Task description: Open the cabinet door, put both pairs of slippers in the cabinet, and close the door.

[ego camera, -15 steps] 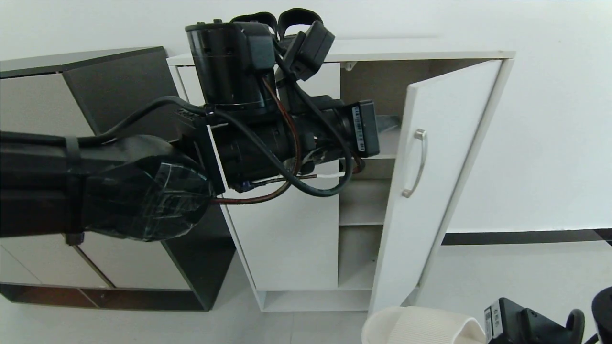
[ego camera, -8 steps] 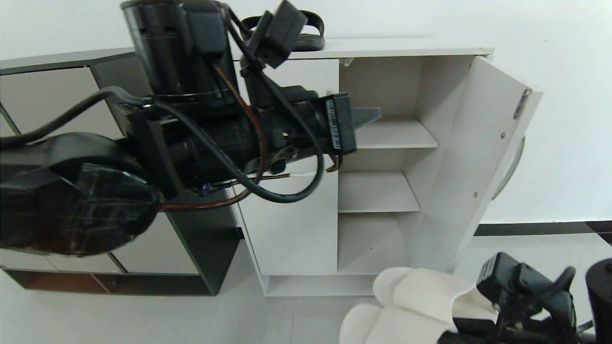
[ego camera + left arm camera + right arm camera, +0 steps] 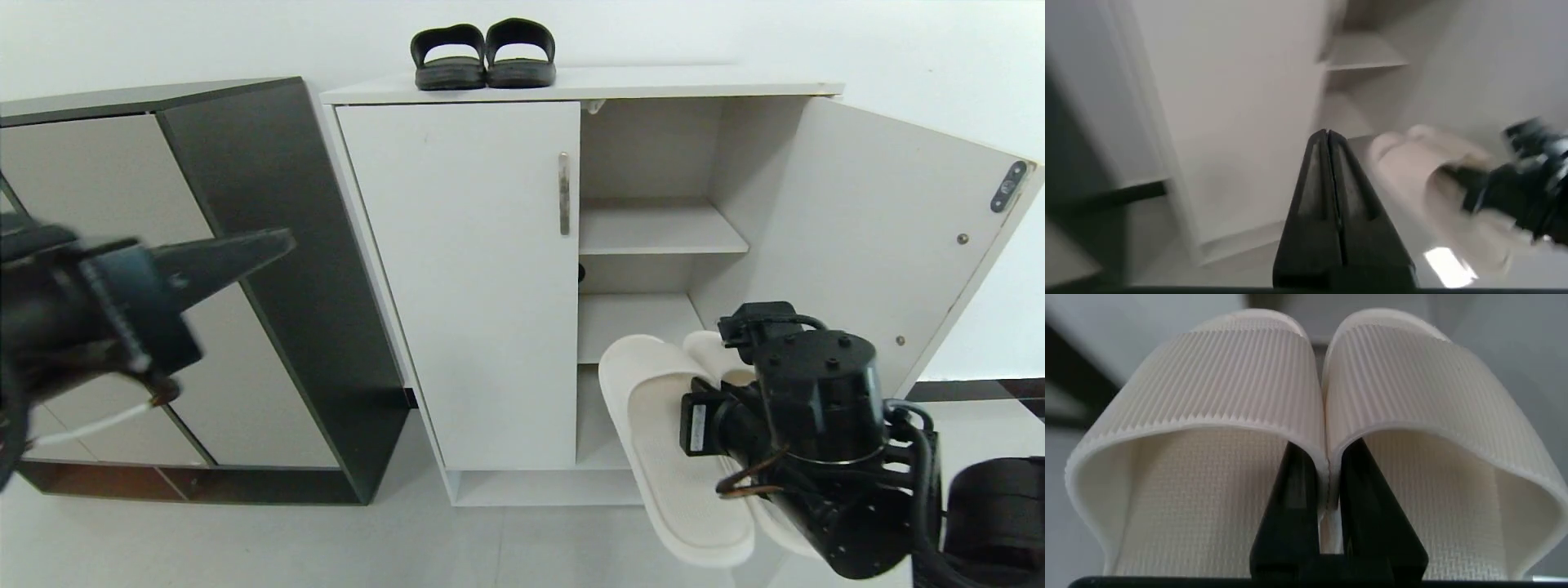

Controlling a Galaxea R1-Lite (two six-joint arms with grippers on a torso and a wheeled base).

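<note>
A pair of white slippers [image 3: 678, 457] hangs in front of the open lower right part of the white cabinet [image 3: 653, 229]. My right gripper [image 3: 1323, 486] is shut on the slippers' two inner straps, pinched together [image 3: 1327, 416]. The cabinet's right door [image 3: 865, 237] stands wide open and its left door [image 3: 465, 278] is closed. A pair of black slippers [image 3: 482, 55] rests on the cabinet top. My left gripper [image 3: 277, 238] is shut and empty, far left in front of the dark cabinet. The left wrist view looks past its shut fingertips [image 3: 1328, 143] to the white slippers [image 3: 1429, 171].
A dark cabinet with pale panels [image 3: 269, 245] stands against the white one's left side. Inside the open half are bare shelves [image 3: 637, 318]. Grey floor [image 3: 531, 547] lies below and a white wall [image 3: 939, 122] is behind.
The right door has swung fully open. My left arm has pulled back from the doorway to the far left. My right arm has brought the white slippers in front of the open compartment.
</note>
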